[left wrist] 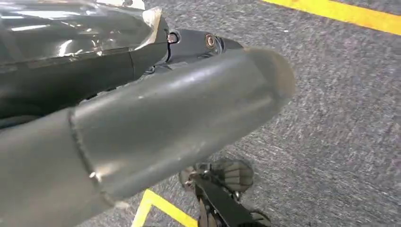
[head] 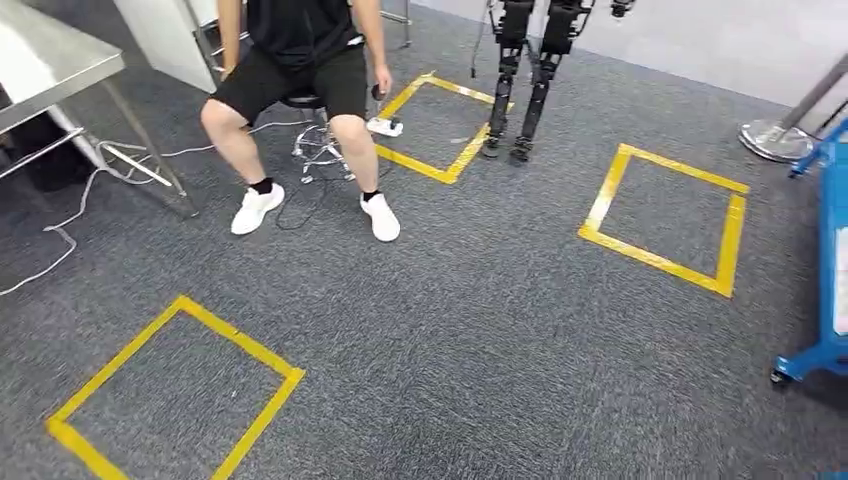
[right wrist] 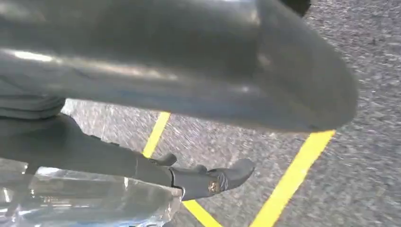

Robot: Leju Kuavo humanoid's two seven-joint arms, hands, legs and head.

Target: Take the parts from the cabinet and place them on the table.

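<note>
Left hand (left wrist: 156,71) is open and empty, with a clear plastic covering; right hand (right wrist: 189,142) likewise. Both hang above grey carpet (head: 480,330) with yellow tape squares (head: 665,220). No parts in hand, apparently mid-walk.

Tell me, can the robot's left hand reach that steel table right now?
Probably not: the steel table stands well off across the carpet, and the left hand hangs low over the floor.
</note>
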